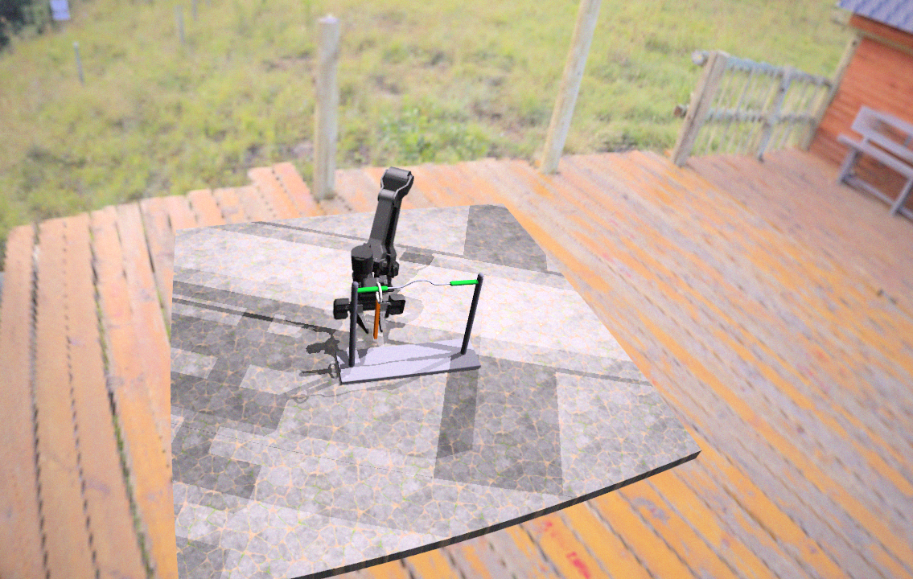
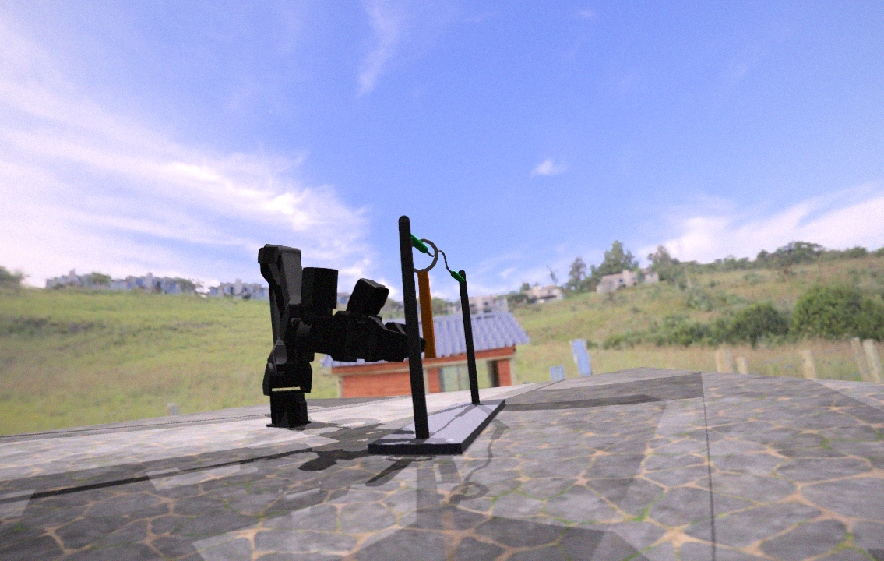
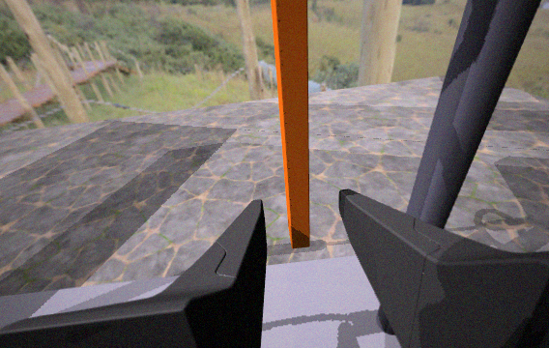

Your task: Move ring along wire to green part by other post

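Standing posts (image 1: 353, 323) (image 1: 471, 313): two; ring (image 2: 425, 255): one.

Bright daylight, hard dark shadows of the arm (image 1: 381, 237) and posts (image 1: 471, 314) on the stone slab (image 1: 387, 439), soft blur over far grass and deck (image 1: 769, 323), near fingers sharp, no glare.
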Robot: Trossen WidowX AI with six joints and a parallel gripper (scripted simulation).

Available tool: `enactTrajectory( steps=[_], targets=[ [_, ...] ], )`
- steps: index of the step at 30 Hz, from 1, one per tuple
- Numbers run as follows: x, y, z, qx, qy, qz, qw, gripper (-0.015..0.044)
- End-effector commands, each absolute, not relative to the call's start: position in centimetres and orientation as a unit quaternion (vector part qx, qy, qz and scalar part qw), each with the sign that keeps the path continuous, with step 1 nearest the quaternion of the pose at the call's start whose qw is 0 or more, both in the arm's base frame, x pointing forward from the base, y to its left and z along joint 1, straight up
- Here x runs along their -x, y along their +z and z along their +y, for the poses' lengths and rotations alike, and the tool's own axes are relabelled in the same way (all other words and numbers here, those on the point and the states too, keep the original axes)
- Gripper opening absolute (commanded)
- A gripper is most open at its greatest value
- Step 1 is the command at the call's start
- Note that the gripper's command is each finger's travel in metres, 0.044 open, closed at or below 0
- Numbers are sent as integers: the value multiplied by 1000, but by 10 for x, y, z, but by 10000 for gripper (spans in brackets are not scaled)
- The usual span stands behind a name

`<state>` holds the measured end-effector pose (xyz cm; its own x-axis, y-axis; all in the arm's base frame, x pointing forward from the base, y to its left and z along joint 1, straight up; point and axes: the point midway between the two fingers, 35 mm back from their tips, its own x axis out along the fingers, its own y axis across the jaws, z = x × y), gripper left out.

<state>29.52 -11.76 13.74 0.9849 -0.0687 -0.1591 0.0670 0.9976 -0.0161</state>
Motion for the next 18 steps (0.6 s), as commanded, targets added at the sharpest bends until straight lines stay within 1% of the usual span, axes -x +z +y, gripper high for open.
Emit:
enactTrajectory(
  steps=[1, 18],
  targets=[
    [-302, 136, -118, 3, -35, 80, 996, 160],
    [-321, 130, -117, 2, -35, 78, 996, 160]
  ],
)
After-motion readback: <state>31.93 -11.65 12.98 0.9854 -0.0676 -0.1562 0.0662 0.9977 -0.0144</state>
